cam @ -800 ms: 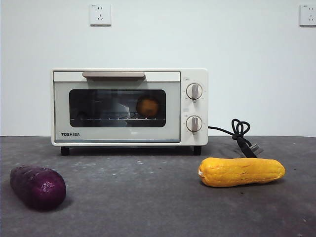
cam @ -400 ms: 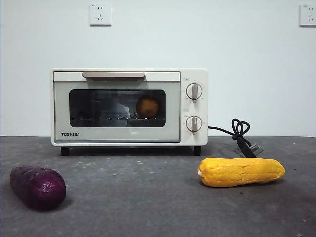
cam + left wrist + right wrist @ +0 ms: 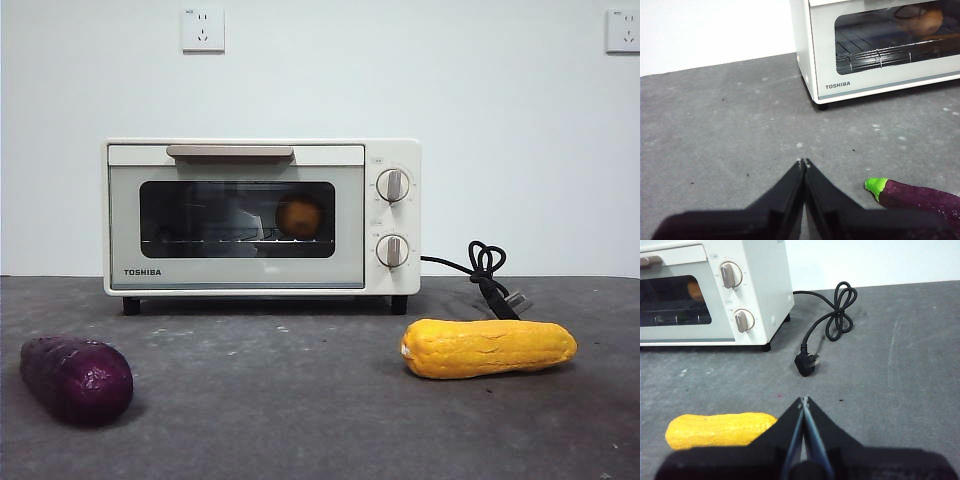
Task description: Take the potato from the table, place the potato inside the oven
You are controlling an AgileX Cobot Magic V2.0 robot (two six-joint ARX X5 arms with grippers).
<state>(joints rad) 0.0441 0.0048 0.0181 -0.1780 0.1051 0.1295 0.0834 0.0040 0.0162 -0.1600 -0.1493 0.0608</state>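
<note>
The potato (image 3: pixel 299 216) rests on the rack inside the cream oven (image 3: pixel 262 216), seen through the dark glass of its closed door; it also shows in the left wrist view as the potato (image 3: pixel 919 20) and in the right wrist view as the potato (image 3: pixel 694 290). My left gripper (image 3: pixel 803 162) is shut and holds nothing, low over the grey table (image 3: pixel 730 125) in front of the oven (image 3: pixel 880 45), near the purple vegetable. My right gripper (image 3: pixel 803 400) is shut and holds nothing, over the table near the corn. Neither arm appears in the front view.
A dark purple vegetable (image 3: pixel 76 379) lies front left, its green tip (image 3: pixel 875 186) beside my left jaws. A yellow corn cob (image 3: pixel 488 347) lies front right. The oven's black cord and plug (image 3: pixel 832 322) lie coiled to the right of the oven.
</note>
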